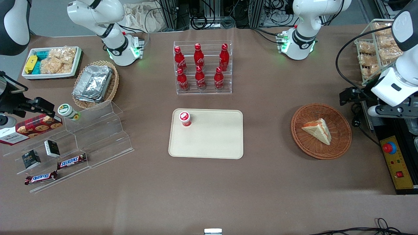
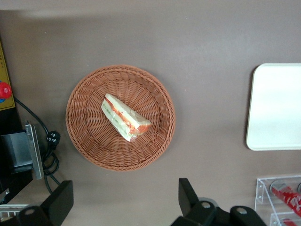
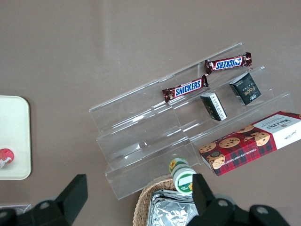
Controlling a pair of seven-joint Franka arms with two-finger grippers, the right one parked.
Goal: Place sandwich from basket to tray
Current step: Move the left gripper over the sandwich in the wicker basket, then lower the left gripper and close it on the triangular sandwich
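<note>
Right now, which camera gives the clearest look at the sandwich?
The left wrist view: the gripper, open, hangs above the basket, showing the sandwich and its filling layers. The front view shows the sandwich smaller; the right wrist view misses it.

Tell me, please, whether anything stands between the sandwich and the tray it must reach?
Nothing visible does. Bare table separates the basket holding the sandwich from the tray. The open gripper hangs above, apart from the basket.
</note>
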